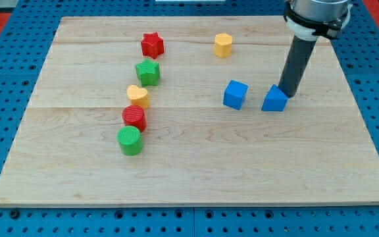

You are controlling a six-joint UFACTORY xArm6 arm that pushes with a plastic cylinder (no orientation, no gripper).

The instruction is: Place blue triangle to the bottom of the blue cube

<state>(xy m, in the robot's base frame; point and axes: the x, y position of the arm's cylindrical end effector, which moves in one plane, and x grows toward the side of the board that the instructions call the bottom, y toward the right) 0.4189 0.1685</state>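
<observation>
The blue cube [235, 94] sits on the wooden board [196, 164] right of centre. The blue triangle [275, 99] lies just to its right, a small gap between them. My tip [288, 95] is at the triangle's upper right side, touching or almost touching it. The dark rod rises from there toward the view's top right.
A red star [152, 45], a green block [148, 71], a yellow heart-like block [138, 96], a red cylinder [134, 118] and a green cylinder [130, 141] form a column at the left. A yellow block [223, 45] sits near the top centre.
</observation>
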